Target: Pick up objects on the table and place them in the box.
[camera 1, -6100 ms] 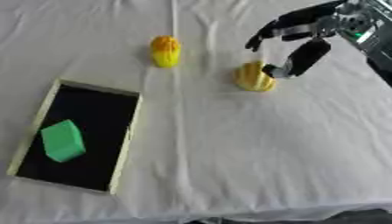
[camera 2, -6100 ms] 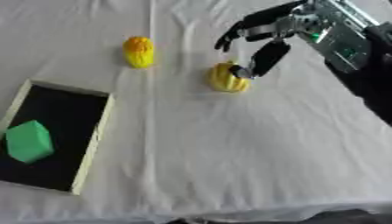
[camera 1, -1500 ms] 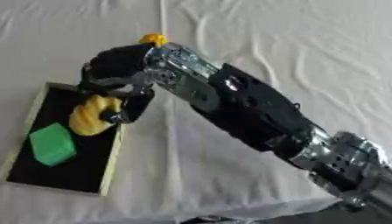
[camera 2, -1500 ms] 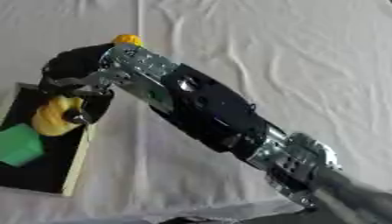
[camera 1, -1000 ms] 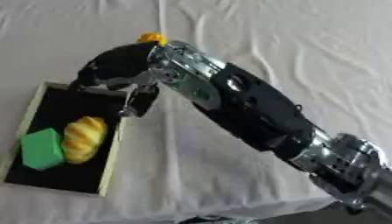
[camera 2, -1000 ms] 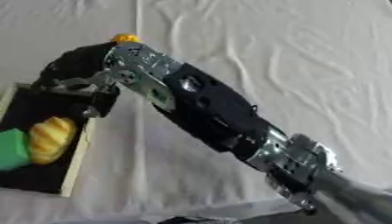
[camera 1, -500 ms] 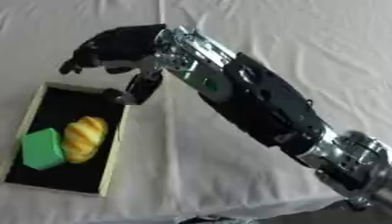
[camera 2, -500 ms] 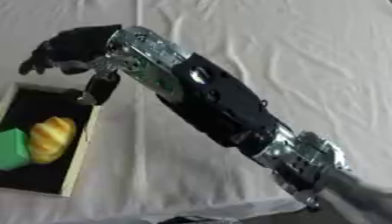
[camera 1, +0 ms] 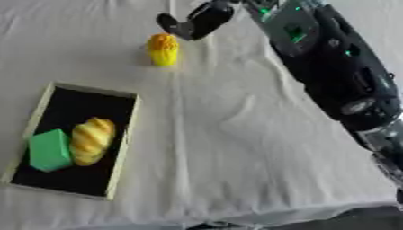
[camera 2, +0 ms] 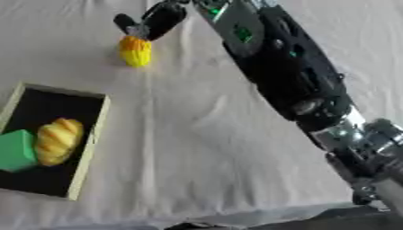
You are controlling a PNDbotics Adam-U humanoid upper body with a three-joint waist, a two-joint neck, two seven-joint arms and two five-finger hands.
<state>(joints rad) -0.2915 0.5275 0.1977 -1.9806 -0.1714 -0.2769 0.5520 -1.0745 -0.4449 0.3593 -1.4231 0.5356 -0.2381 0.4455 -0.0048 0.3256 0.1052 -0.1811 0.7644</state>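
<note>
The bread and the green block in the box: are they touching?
Touching. In the left eye view the bread lies against the green block with no black floor of the box showing between them along their shared edge.

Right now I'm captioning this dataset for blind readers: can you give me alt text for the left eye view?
The robot's right hand hovers just above a yellow cupcake-shaped toy standing on a white cloth-covered table. At lower left, a black-lined box holds a green block and a yellow bread-shaped toy side by side.
</note>
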